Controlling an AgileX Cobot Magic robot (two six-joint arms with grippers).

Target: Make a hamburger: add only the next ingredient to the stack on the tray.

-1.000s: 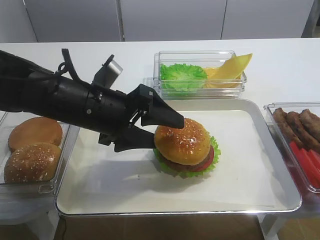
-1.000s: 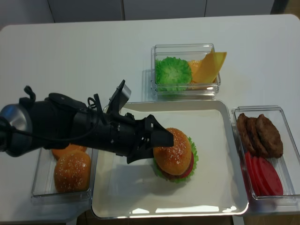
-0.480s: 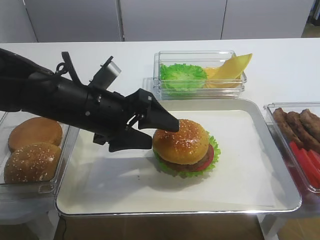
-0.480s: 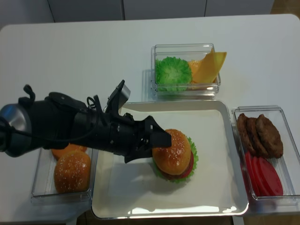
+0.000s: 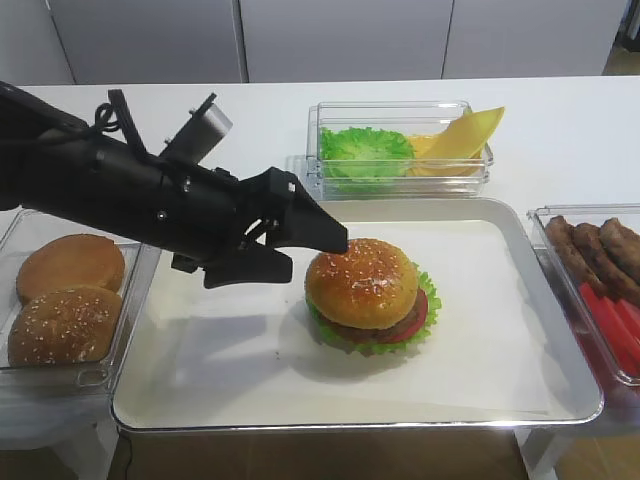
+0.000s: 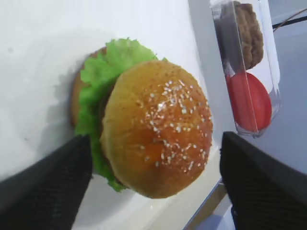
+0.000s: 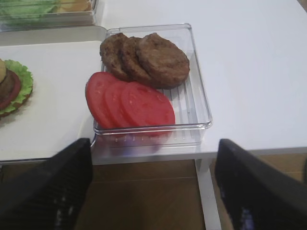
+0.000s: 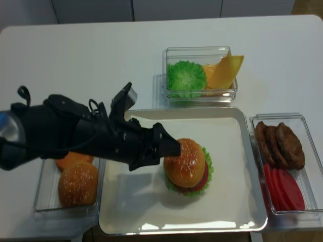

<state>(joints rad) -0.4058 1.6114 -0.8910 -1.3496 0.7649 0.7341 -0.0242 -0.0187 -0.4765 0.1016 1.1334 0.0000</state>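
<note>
The left gripper (image 5: 300,250), black fingers spread wide and empty, has moved sideways away from the glossy sesame-seeded bun top (image 5: 362,284), which now sits on the lettuce, tomato and patty stack (image 5: 378,332) in the shiny metal tray (image 5: 300,418), so this step looks complete.

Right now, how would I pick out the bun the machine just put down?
Find the big shiny metal tray in the middle of the white table. On its paper lining sits a lettuce-and-patty stack, capped by the glossy orange sesame bun top. The other buns lie bare in a clear tub.
</note>
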